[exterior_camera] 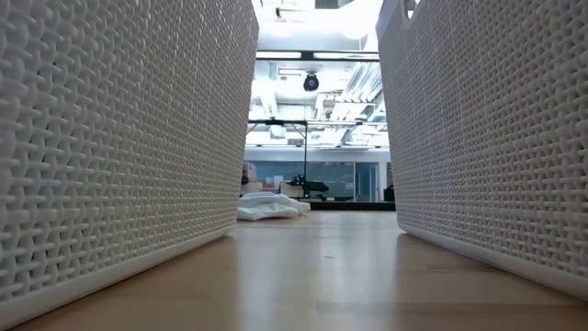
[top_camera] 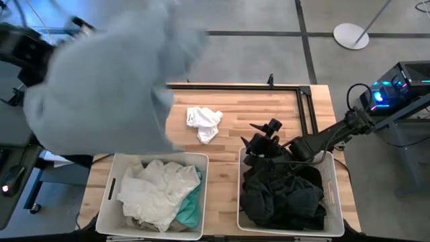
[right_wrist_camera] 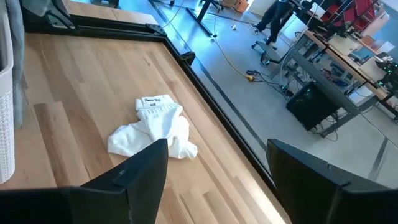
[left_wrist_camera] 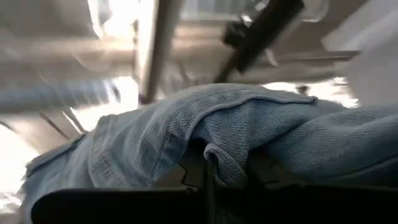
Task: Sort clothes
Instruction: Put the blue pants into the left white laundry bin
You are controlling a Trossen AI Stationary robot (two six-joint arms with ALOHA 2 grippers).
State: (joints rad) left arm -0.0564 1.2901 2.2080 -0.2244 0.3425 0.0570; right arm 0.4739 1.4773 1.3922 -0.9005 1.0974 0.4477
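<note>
High view: the left hand, hidden behind the pale garment (top_camera: 111, 74) it lifts at 10 o'clock, is mid-carry; the light basket (top_camera: 107, 202) at 7 o'clock is the likely drop. A white garment (top_camera: 203, 122) lies on the bench (top_camera: 269, 111).
Low view: the white garment sits between both baskets.
Left wrist view: fingers (left_wrist_camera: 186, 177) pinch the pale garment.
Right wrist view: the right hand (right_wrist_camera: 217, 174), spread, faces the white garment; its label is unreadable.
</note>
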